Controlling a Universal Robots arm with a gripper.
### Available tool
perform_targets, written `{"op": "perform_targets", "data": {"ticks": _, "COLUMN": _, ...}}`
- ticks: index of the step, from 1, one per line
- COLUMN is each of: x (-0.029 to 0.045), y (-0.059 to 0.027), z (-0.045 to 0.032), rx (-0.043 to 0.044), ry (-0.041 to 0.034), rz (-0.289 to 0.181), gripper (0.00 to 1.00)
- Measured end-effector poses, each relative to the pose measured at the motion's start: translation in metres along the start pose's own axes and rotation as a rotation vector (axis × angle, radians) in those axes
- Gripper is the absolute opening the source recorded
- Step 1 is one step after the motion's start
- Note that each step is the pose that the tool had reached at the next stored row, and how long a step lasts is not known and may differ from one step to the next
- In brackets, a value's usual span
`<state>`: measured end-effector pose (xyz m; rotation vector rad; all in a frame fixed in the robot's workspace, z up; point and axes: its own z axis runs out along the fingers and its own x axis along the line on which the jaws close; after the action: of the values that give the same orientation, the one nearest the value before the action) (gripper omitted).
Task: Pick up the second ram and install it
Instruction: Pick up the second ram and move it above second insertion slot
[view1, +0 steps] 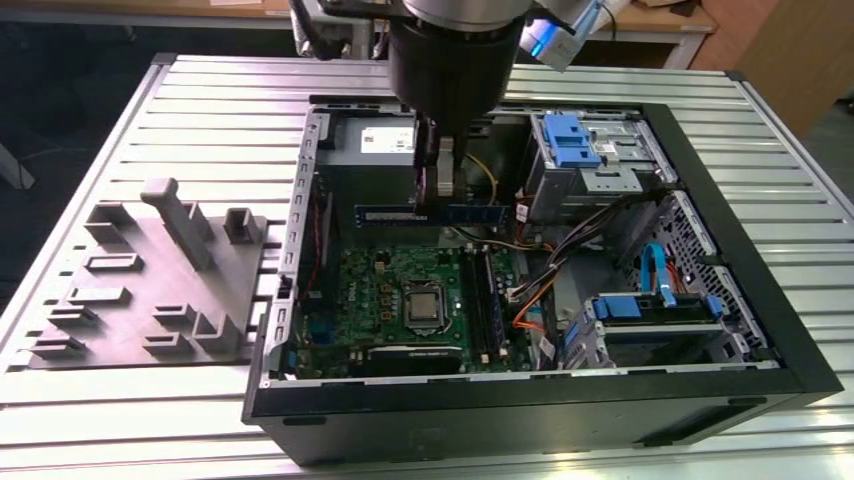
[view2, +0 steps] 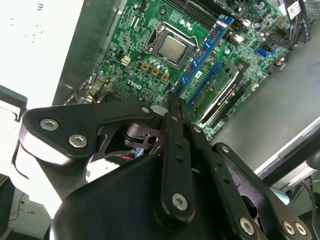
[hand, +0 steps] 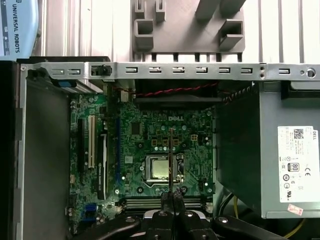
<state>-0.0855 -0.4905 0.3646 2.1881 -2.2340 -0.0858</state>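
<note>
Over the open computer case (view1: 790, 340) and its green motherboard (hand: 150, 131), the gripper (hand: 172, 194) is clamped on the second ram (hand: 171, 155), held edge-on above the board; probably light, stiff and fragile, best pinched by its edges, clear of the contacts

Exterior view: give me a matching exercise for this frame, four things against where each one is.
Things:
1. second ram
2. green board
3. grey fixture
4. blue drive cage

Places:
A. on the table outside the case, at the exterior view's left
B. flat on the case floor
C. clamped between the fingers, above the open case
D. inside the case, toward the exterior view's right

Pairs: 1-C, 2-B, 3-A, 4-D
</note>
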Motion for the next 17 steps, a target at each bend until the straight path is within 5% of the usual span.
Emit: {"op": "perform_targets", "data": {"ticks": 17, "x": 0.0001, "y": -0.0035, "z": 0.0243, "rx": -0.0012, "ry": -0.0025, "rz": 0.000, "gripper": 0.11}}
